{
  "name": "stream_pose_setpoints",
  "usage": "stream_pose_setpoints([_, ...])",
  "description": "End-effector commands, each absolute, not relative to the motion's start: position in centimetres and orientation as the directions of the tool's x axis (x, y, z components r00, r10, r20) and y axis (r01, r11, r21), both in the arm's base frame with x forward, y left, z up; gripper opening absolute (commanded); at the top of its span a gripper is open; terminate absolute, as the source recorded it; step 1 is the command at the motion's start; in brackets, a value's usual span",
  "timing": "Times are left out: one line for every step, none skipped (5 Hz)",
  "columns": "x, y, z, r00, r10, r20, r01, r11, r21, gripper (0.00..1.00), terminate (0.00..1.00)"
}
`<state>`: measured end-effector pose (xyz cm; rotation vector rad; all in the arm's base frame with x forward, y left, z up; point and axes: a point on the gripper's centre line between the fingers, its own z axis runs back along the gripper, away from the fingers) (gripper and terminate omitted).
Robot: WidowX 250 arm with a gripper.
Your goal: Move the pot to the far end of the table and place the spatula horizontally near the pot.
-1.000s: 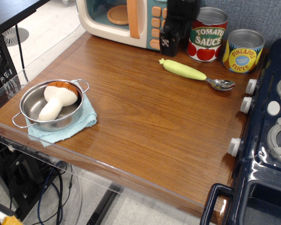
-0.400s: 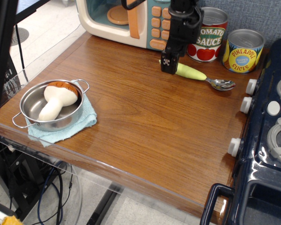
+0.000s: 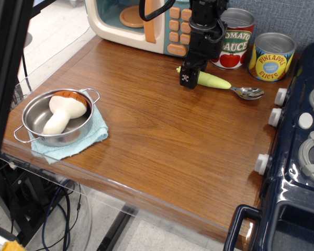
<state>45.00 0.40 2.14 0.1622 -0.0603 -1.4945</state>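
Note:
The steel pot (image 3: 39,116) sits at the front left of the table (image 3: 162,136) on a light blue cloth, with a toy mushroom (image 3: 63,111) lying in it. The spatula (image 3: 215,81) lies at the back right in front of the cans; its yellow-green handle points left and its metal bowl (image 3: 249,93) points right. My gripper (image 3: 189,78) is low over the left end of the handle. Its near black finger (image 3: 187,77) covers the handle, and the jaws look open astride it. The far finger is hidden.
A toy microwave (image 3: 138,23) stands at the back. A tomato sauce can (image 3: 231,41) and a pineapple can (image 3: 272,56) stand just behind the spatula. A dark blue toy stove (image 3: 298,141) runs along the right edge. The cloth (image 3: 91,137) lies under the pot.
My gripper has come down from in front of the microwave to the left end of the spatula handle. The pot, mushroom and spatula have not moved.

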Motion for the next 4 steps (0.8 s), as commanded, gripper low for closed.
stream_pose_setpoints([44.3,-0.9,4.2,0.066,-0.996,-0.063,0.979,0.053,0.197,0.00,0.00])
stream_pose_setpoints([44.4,-0.7,4.7,0.073,-0.996,-0.056,0.979,0.061,0.197,0.00,0.00])
stream_pose_setpoints([44.7,-0.2,6.2,0.091,-0.994,-0.059,0.971,0.075,0.229,0.00,0.00])
stream_pose_setpoints([44.2,0.0,9.1,0.120,-0.990,-0.069,0.952,0.095,0.291,0.00,0.00])
